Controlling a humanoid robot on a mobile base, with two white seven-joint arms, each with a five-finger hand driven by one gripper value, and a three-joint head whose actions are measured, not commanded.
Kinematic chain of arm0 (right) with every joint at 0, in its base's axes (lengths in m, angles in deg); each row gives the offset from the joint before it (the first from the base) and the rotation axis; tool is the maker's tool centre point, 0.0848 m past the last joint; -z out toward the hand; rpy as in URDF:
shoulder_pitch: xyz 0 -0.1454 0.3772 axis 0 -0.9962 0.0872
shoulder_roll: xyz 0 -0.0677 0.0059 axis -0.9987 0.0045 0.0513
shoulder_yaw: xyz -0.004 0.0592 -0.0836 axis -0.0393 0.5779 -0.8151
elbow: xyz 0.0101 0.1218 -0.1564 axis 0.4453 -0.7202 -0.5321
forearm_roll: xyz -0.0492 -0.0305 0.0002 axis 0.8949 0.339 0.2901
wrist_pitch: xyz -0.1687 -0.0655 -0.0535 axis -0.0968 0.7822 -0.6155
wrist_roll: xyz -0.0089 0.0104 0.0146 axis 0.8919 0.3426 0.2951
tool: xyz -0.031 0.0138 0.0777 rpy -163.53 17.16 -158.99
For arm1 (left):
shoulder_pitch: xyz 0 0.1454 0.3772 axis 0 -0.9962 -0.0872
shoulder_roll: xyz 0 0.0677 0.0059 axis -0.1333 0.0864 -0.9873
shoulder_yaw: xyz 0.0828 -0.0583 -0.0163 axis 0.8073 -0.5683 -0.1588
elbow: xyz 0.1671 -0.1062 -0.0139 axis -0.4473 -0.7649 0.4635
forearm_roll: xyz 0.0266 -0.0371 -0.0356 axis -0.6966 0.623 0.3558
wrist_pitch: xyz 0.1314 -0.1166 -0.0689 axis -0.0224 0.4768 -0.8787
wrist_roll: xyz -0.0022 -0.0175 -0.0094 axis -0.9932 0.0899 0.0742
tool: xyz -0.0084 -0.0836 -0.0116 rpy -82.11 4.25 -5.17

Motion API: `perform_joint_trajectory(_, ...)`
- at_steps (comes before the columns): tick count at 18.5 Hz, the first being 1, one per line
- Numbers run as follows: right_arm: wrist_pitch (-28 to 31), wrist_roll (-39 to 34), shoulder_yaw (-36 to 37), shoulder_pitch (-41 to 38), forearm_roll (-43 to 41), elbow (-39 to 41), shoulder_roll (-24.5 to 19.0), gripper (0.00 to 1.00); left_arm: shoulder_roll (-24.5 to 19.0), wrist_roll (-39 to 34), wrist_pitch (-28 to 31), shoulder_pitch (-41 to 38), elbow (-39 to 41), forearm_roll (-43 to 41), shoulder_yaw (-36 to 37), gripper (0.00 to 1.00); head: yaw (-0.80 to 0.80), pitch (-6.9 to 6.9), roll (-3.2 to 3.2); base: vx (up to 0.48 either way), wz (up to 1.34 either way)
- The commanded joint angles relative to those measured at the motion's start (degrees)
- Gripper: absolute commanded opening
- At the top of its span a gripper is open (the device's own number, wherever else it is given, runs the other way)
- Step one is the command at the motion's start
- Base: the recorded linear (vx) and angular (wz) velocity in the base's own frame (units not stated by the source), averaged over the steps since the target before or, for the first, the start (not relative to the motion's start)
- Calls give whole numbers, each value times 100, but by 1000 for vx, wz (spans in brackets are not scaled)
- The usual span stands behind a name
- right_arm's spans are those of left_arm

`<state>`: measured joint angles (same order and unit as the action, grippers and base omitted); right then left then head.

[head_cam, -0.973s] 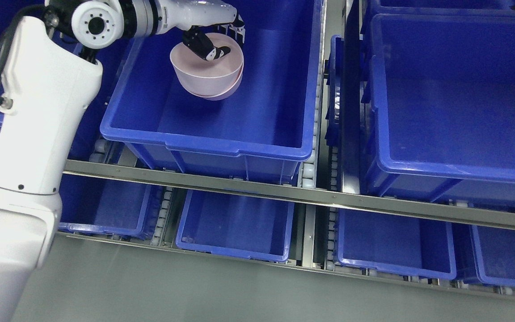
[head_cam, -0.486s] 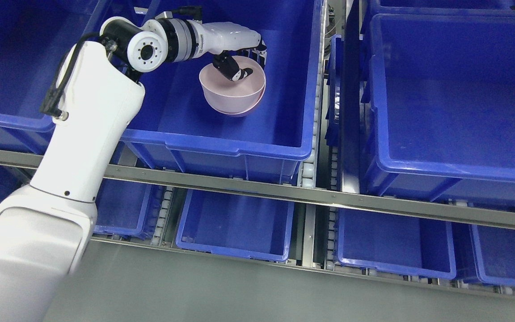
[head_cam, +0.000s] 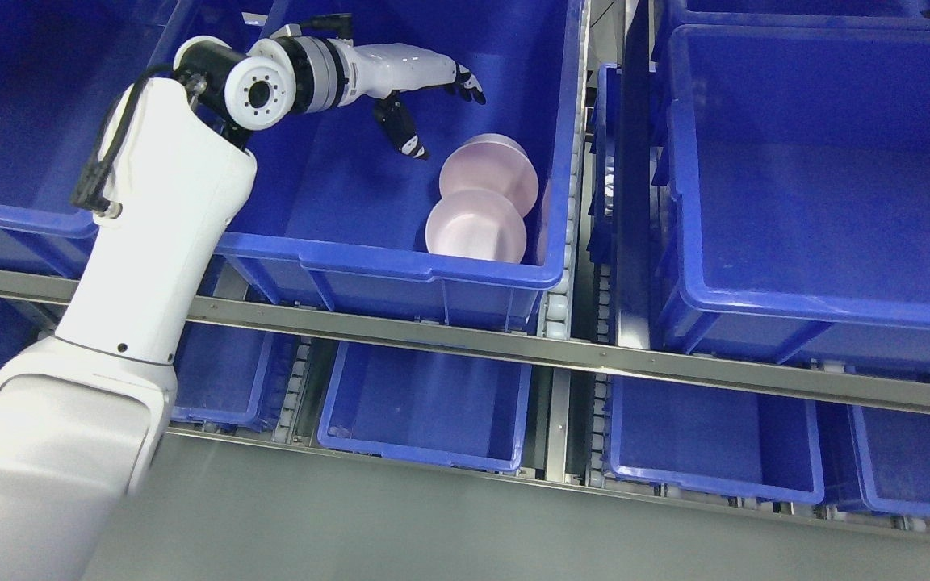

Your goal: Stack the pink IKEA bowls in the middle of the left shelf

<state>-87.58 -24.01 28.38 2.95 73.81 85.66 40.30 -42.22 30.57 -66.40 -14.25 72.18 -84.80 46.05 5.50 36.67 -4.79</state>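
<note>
The left hand (head_cam: 421,89) hangs over the bin (head_cam: 400,266) on the middle shelf, fingers spread, thumb pointing down — it holds nothing. Two pink bowls (head_cam: 477,226) sit in the bin's near right corner, touching, one overlapping the other — not nested. The near one shows its hollow.
</note>
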Motion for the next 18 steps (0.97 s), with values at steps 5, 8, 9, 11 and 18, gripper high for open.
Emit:
perform_joint_trajectory(5, -9, 2, 62, -167, -1, 193, 100, 100, 577, -2678, 1035, -418, 646, 1469, -2781, 100, 0, 0, 0, 0, -3)
perform_joint_trajectory(8, -9, 2, 62, -167, -1, 193, 100, 100, 577, -4769, 1397, -770, 1015, 2156, -2693, 100, 0, 0, 0, 0, 0)
perform_joint_trajectory(9, -9, 2, 62, -167, -1, 193, 100, 100, 577, -4834, 1607, -928, 1234, 2585, -2702, 100, 0, 0, 0, 0, 0)
perform_joint_trajectory(11, -1, 2, 62, -167, -1, 193, 100, 100, 577, -4878, 1977, -1288, 1883, 3045, -2702, 100, 0, 0, 0, 0, 0)
perform_joint_trajectory(18, -9, 2, 62, -167, -1, 193, 100, 100, 577, -5729, 2383, -2079, 2940, 3081, -2527, 100, 0, 0, 0, 0, 0)
